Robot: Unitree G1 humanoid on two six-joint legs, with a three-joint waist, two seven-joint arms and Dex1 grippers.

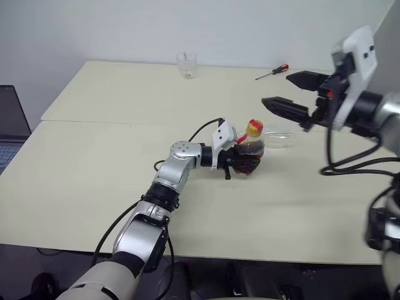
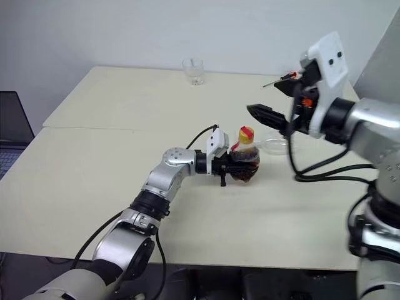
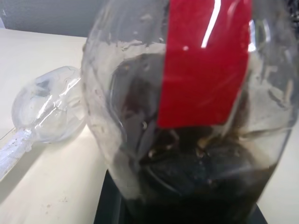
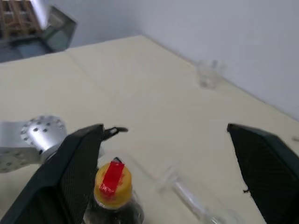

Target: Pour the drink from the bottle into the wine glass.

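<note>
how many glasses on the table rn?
2. A short tumbler stands upright at the table's far edge. The wine glass lies on its side just behind the bottle that the left gripper holds. None seem hidden.

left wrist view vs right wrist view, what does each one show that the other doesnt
Left wrist view: the drink, dark in the bottle's body, and the rounded bowl of the wine glass lying on its side on the table.
Right wrist view: the open right gripper, the bottle's yellow cap, the tumbler and the left arm's silver wrist.
Both: the bottle, its red label, the glass and the table.
</note>
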